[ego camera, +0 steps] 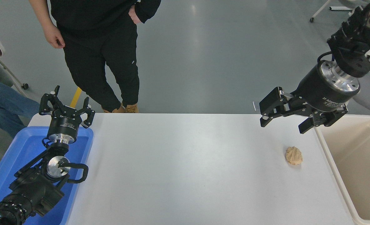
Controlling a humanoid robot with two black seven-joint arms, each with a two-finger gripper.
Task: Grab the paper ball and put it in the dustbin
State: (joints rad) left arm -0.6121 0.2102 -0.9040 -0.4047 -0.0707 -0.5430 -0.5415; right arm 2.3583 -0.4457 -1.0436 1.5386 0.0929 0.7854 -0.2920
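The paper ball [293, 155] sits on the white table [185, 168] near its right side, close to the dustbin [328, 156] but not touching it — a crumpled light-brown wad, all on its own. Up above and beyond it, the right gripper [283, 125] hangs in the air over the table's far right corner, fingers spread wide with nothing between them, well clear of the ball. The beige bin with its thick white rim stands hard against the table's right edge, and its visible interior shows only bare walls. Over on the left, the left gripper [67, 107] is parked above the blue tray [22, 147], its fingers splayed too and holding nothing. At the far side a person in black [100, 47] stands by the table edge — one hand [54, 39] hanging loose.
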